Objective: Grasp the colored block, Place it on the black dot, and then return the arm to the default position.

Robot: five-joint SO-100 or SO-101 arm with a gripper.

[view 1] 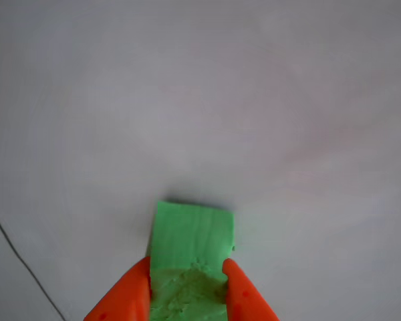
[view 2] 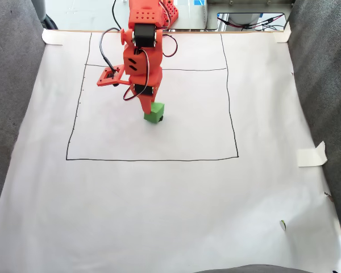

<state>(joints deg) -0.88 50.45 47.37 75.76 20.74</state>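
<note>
- Nearest, at the bottom edge of the other view, the two orange fingertips of the gripper (view 1: 187,294) press against both sides of the colored block (view 1: 190,254), closed onto it, with the block's rough, bumpy face between them.
- The block is a cube, so it has no real long axis; in this view its smooth face runs straight away from the fingers, far edge roughly level.
- In the fixed view the block (view 2: 154,112) sits low against the white paper (view 2: 170,199), inside the drawn rectangle (view 2: 153,159), under the orange arm (view 2: 141,57).
- Likely risk: the tips grip only the near part of the cube, so it may pivot or slip out on lifting.
- I cannot pick out the black dot with certainty; a small dark shadow shows beside the block's base, so placement could miss.
</note>
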